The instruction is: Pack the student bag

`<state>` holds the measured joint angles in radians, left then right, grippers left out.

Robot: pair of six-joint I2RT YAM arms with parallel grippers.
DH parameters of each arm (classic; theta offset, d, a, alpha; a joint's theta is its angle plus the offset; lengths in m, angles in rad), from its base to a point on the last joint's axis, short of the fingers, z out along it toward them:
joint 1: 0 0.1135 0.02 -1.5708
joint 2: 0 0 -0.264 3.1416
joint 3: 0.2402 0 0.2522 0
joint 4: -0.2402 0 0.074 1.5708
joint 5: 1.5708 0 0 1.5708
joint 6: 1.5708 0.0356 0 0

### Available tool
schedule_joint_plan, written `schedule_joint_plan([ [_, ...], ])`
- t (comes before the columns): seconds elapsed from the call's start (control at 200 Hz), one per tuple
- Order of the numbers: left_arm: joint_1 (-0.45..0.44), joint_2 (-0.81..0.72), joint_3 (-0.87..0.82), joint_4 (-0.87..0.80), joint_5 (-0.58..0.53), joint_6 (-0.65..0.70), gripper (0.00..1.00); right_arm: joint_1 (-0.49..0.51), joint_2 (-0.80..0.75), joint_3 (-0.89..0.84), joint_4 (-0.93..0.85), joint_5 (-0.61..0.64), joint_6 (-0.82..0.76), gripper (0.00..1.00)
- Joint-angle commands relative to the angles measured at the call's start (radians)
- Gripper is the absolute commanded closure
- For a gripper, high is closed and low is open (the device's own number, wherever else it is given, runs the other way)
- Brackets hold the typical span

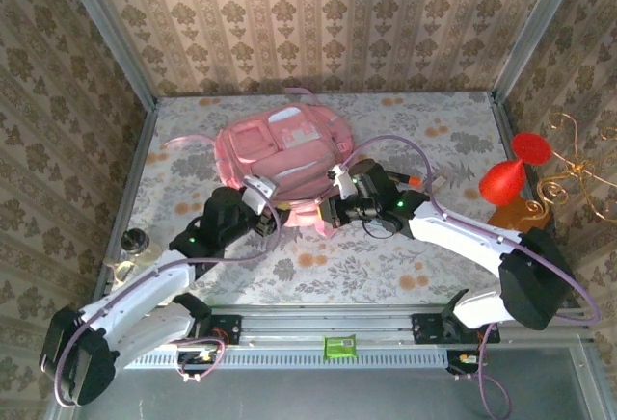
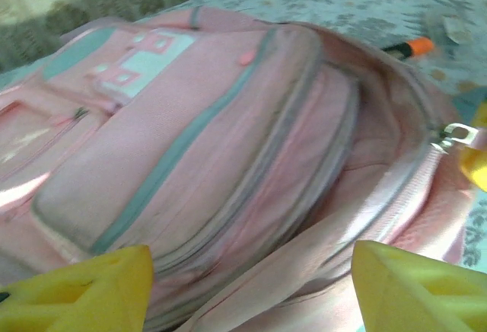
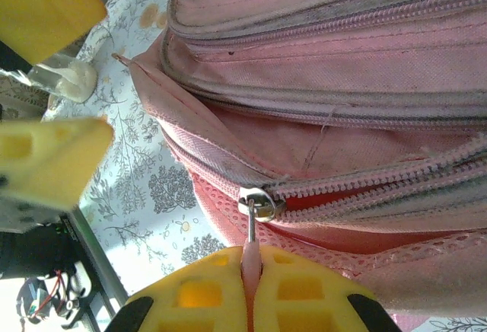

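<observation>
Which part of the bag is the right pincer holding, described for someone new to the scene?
Find the big pink student bag lying on the flowered table. Along its edge nearest the arms runs a partly open zip, and on it sits the zip slider, whose thin pink tab is pinched in the right pincer. Its silver metal stands out from the pink cloth around it.

Pink student bag (image 2: pixel 213 142); left jaws apart

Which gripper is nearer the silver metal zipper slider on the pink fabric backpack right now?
Right. The right gripper pinches the pink pull tab of the silver zipper slider; the left gripper hangs open by the pink fabric backpack, off the slider.
</observation>
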<state>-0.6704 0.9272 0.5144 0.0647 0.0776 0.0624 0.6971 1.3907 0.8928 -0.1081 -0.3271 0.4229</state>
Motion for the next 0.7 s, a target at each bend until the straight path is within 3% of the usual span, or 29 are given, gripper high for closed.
schedule_joint_plan([
  [0.0,-0.019,0.063,0.048,0.024,0.119,0.147,0.30,0.008,-0.009,0.030,0.062,-0.052,0.011,1.00],
  [0.2,-0.021,0.176,0.101,-0.018,0.141,0.211,0.30,0.007,-0.010,0.038,0.049,-0.048,0.010,1.00],
  [0.36,-0.020,0.232,0.119,-0.011,0.147,0.200,0.39,0.006,-0.007,0.038,0.064,-0.056,0.018,1.00],
  [0.46,-0.012,0.255,0.136,-0.037,0.120,0.191,0.53,0.007,-0.010,0.035,0.064,-0.055,0.021,1.00],
  [0.58,0.008,0.251,0.139,-0.047,0.088,0.171,0.82,0.004,-0.018,0.029,0.045,-0.023,0.023,1.00],
  [0.695,0.032,0.219,0.123,-0.046,0.066,0.130,0.93,-0.007,-0.030,0.021,0.001,0.047,0.044,1.00],
])
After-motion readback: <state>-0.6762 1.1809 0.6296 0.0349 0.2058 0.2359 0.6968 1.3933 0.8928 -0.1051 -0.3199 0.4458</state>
